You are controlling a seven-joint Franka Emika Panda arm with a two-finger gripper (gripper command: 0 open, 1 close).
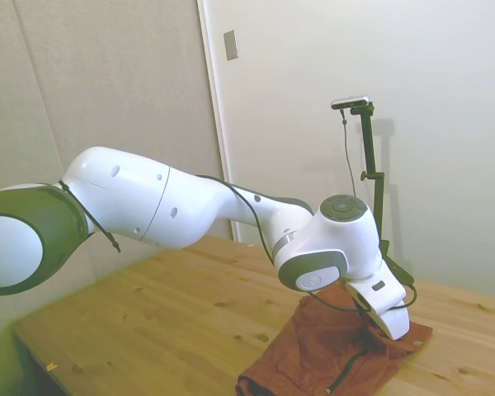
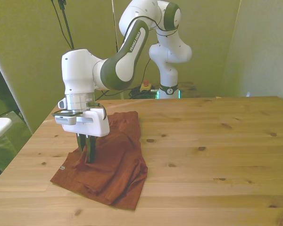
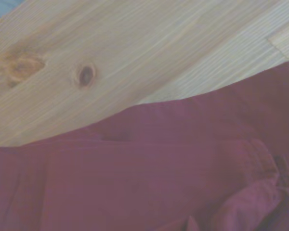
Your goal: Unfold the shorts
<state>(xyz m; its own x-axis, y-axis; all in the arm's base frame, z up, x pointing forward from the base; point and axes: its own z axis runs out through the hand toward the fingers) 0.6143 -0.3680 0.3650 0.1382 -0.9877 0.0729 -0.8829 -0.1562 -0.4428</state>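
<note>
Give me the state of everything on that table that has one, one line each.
shorts: folded and rumpled, lying on the table near the front view's left.
gripper: fingers nearly closed, tips down at the fabric; a grasp can't be confirmed.
table: wooden, carrying the shorts.

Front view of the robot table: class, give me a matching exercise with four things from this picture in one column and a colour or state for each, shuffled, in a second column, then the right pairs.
Column one:
1. shorts
2. gripper
3. table
4. arm

Column two:
A. pale wood with dark knots
B. rust-orange, lying folded and rumpled
C. white with grey joints
D. dark fingers nearly together, pointing down at the fabric

Pairs: 1-B, 2-D, 3-A, 4-C
</note>
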